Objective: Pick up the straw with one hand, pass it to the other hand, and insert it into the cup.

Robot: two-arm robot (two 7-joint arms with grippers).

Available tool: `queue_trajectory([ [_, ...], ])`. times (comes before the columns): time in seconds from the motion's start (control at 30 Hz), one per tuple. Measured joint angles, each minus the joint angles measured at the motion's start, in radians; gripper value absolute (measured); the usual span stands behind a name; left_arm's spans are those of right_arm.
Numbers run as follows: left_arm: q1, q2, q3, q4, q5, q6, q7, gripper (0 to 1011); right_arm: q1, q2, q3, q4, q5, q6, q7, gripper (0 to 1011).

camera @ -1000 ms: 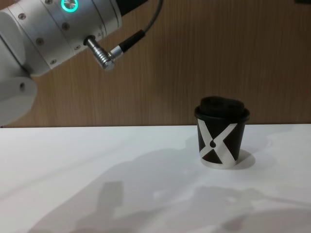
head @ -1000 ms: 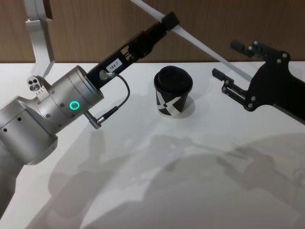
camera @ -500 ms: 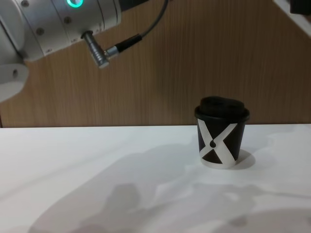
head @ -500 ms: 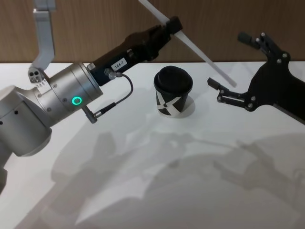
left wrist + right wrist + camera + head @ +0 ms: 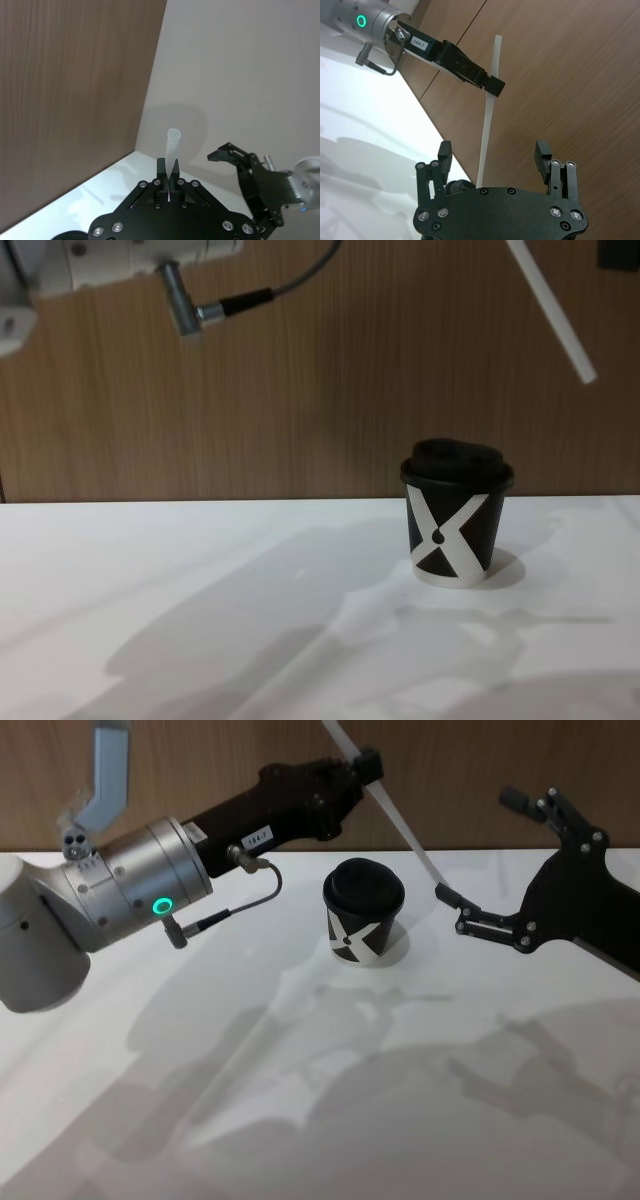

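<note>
The left pincer point(image 5: 364, 766), raised above the white tabletop point(image 5: 300, 1100), is clamped on the white straw point(image 5: 401, 821), which slants down from it. The straw's lower end sits just outside the wide-spread fingers of the right pincer point(image 5: 478, 845), ungripped. The black lidded cup point(image 5: 363, 915) stands upright below the left pincer.

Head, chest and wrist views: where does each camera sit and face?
Head view: high, looking down at the white table; left gripper shut on the thin white straw, right gripper open, right of the lidded black paper cup.
Chest view: low, looking across at the cup and wood-panelled wall; left arm at top.
Left wrist view: along its own gripper, past the straw's end, toward the right gripper.
Right wrist view: past its own open gripper toward the straw and left gripper.
Shared: all show the straw.
</note>
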Motion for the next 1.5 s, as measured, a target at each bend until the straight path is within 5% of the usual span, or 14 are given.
queue_trajectory([
  [0.67,-0.194,0.076,0.094,-0.027,0.158,0.177,0.096,13,0.000,0.000,0.000,0.000,0.000,0.000,0.000,1001],
  [1.5,-0.286,0.059,0.160,0.051,0.199,0.245,0.102,12,0.000,0.000,0.000,0.000,0.000,0.000,0.000,1001],
])
